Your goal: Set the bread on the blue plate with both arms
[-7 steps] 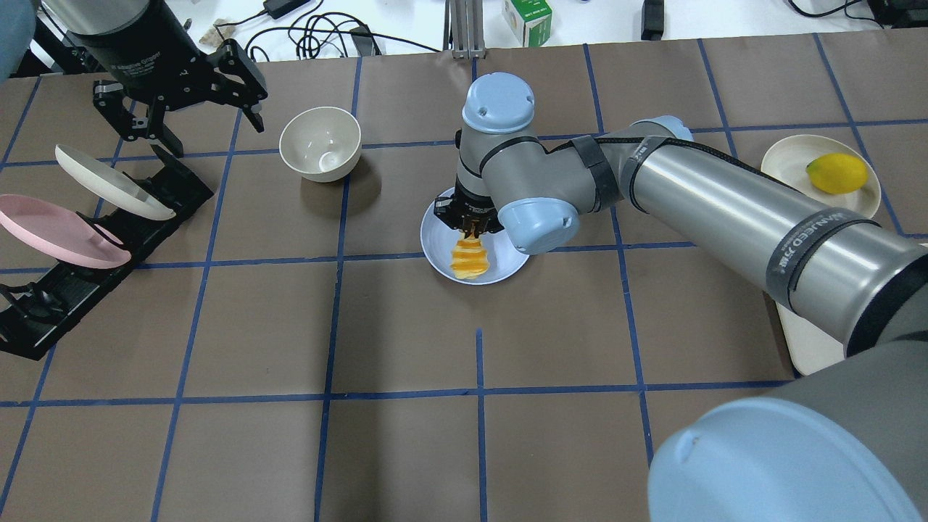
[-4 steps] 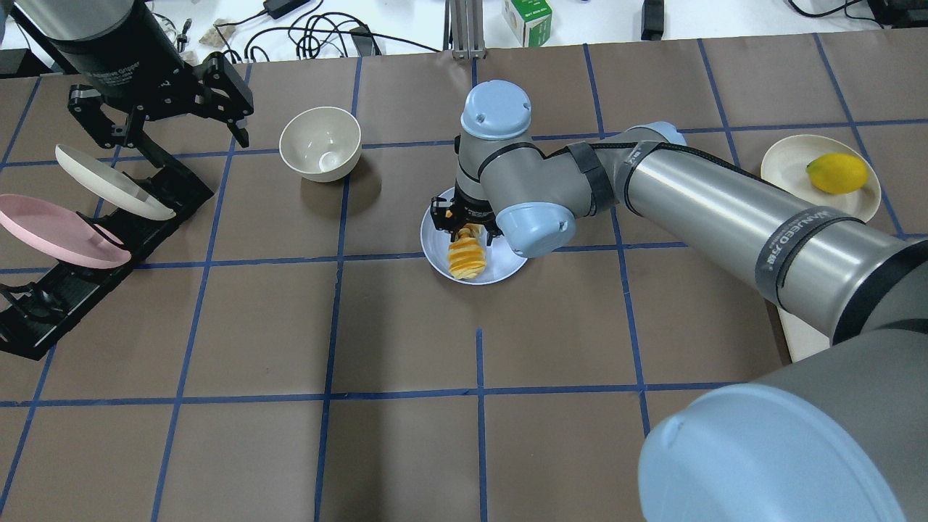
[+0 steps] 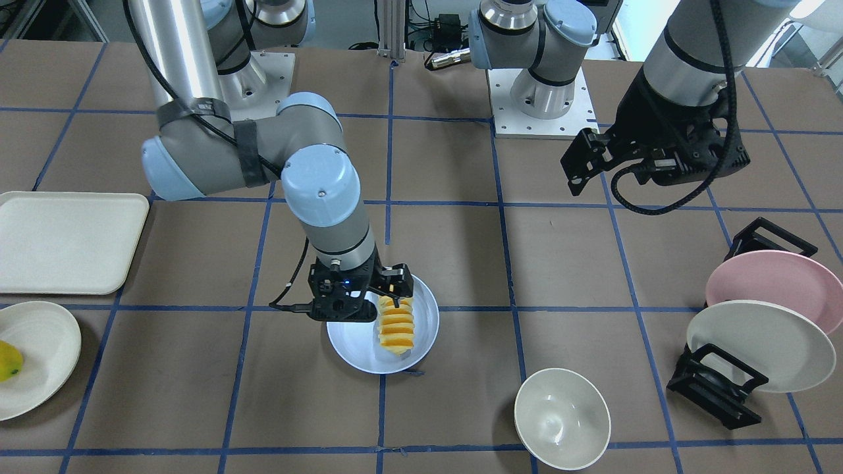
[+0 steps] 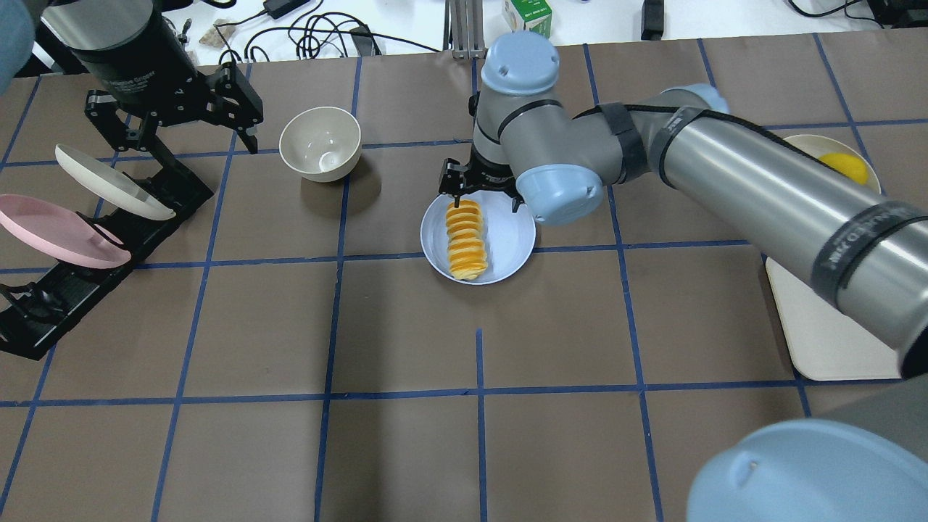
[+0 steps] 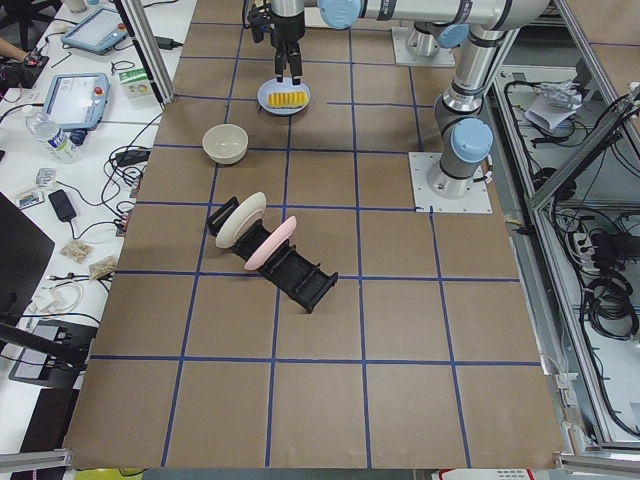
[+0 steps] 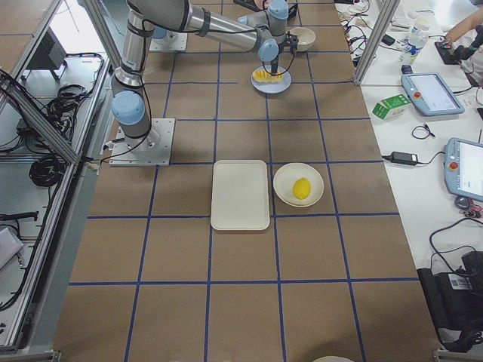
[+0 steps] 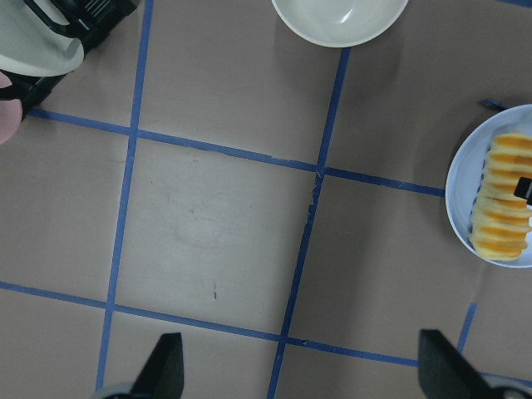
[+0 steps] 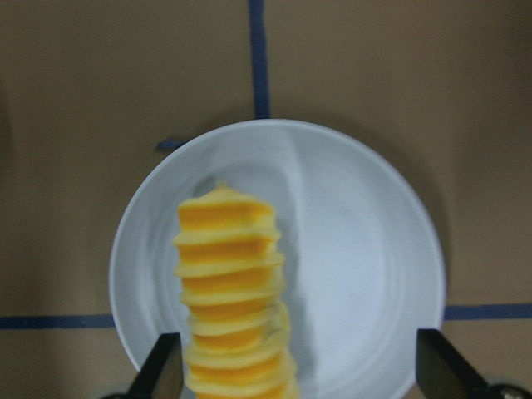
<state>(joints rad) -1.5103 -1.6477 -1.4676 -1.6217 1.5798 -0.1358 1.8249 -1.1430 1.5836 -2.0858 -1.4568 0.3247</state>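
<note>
The bread (image 4: 465, 239), a row of yellow-orange slices, lies flat along the left half of the blue plate (image 4: 511, 239) at the table's middle. My right gripper (image 4: 484, 197) hangs open just above the bread's far end and holds nothing. In the right wrist view its fingers (image 8: 162, 370) stand wide on either side of the bread (image 8: 233, 291) on the plate (image 8: 357, 249). My left gripper (image 4: 181, 119) is open and empty, high over the far left by the plate rack. The left wrist view shows the bread (image 7: 503, 208) at its right edge.
A cream bowl (image 4: 320, 143) stands left of the blue plate. A black rack (image 4: 43, 304) at the left holds an off-white plate (image 4: 109, 181) and a pink plate (image 4: 58, 232). A cream tray (image 4: 826, 341) and an off-white plate with a yellow fruit (image 4: 844, 165) are at the right.
My right gripper has let go of the bread, opened, and risen toward the far side. The bread now lies full length on the blue plate. The left gripper shifted slightly.
</note>
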